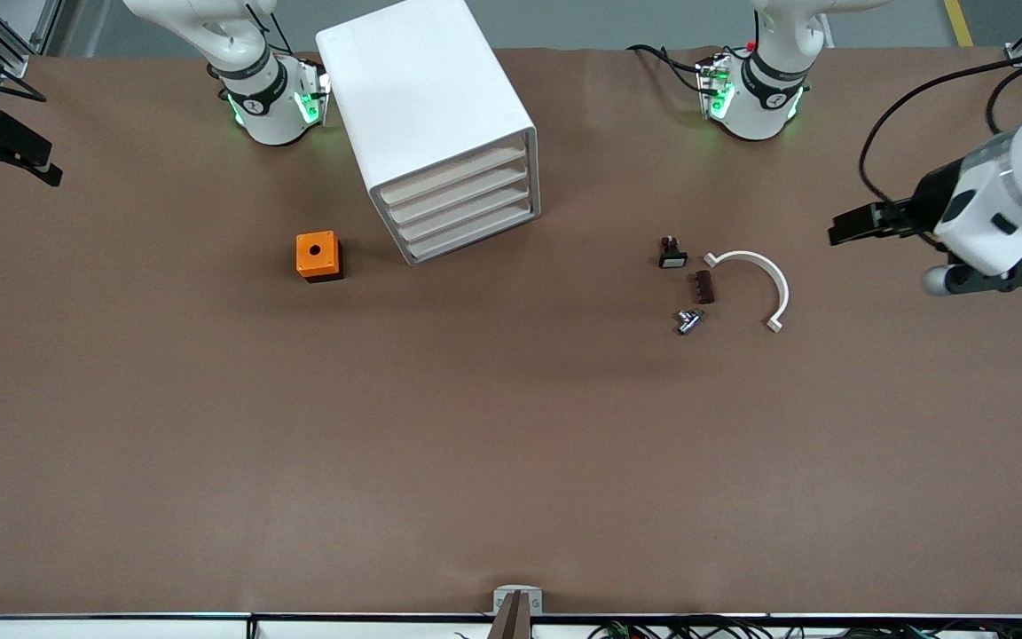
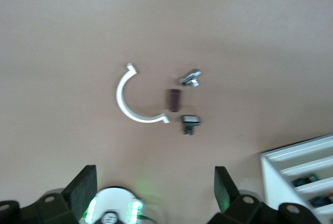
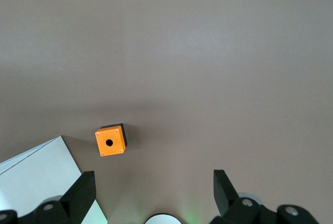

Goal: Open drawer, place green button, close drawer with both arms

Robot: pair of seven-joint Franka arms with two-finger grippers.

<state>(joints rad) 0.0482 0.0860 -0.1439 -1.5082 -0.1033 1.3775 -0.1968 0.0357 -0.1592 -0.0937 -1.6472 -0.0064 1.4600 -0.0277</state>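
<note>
White and shut, the bottom shallow tray drawer (image 1: 475, 234) of the rounded white box cabinet (image 1: 422, 98) sits well apart from both grippers' fingers. The left gripper (image 2: 153, 190) hovers with fingers spread wide and empty, and the tiny green-capped push button (image 2: 191, 78) lies on the brown table (image 1: 511, 444) below them. The right gripper (image 3: 153, 190), equally wide and empty, hangs above the orange cube with a hole (image 3: 110, 142).

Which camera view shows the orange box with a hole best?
The right wrist view: the orange box sits unobstructed and large, its hole clear. The front view shows it smaller, beside the cabinet. The left wrist view does not show it.
</note>
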